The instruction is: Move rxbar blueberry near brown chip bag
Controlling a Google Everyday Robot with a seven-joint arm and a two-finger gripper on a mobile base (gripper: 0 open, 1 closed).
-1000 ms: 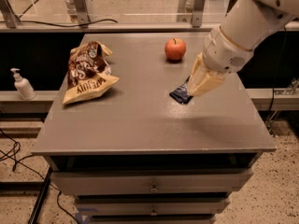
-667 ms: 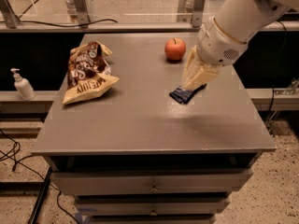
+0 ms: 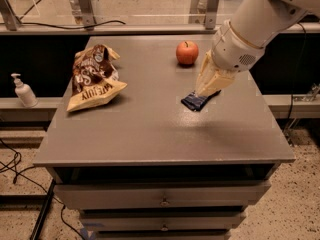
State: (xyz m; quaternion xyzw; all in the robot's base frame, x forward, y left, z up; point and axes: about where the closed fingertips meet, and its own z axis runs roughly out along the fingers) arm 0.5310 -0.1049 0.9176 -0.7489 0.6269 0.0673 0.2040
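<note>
The rxbar blueberry [image 3: 193,102] is a small dark navy bar right of the tabletop's centre, tilted, with its right end below my fingers. My gripper [image 3: 205,90], with pale tan fingers under a white arm, comes down from the upper right and is opening above that end of the bar, which lies on the table surface. The brown chip bag [image 3: 93,79] lies crumpled on the left part of the table, with its tan-yellow band toward the front, well apart from the bar.
A red apple [image 3: 187,53] stands at the back of the grey table [image 3: 150,139], just behind and left of my gripper. A white pump bottle [image 3: 23,91] sits on a ledge to the left. Drawers are below the front edge.
My arm has swung a little to the left and leans more over the bar. The bar has stayed almost in the same spot. Bag and apple have not moved.
</note>
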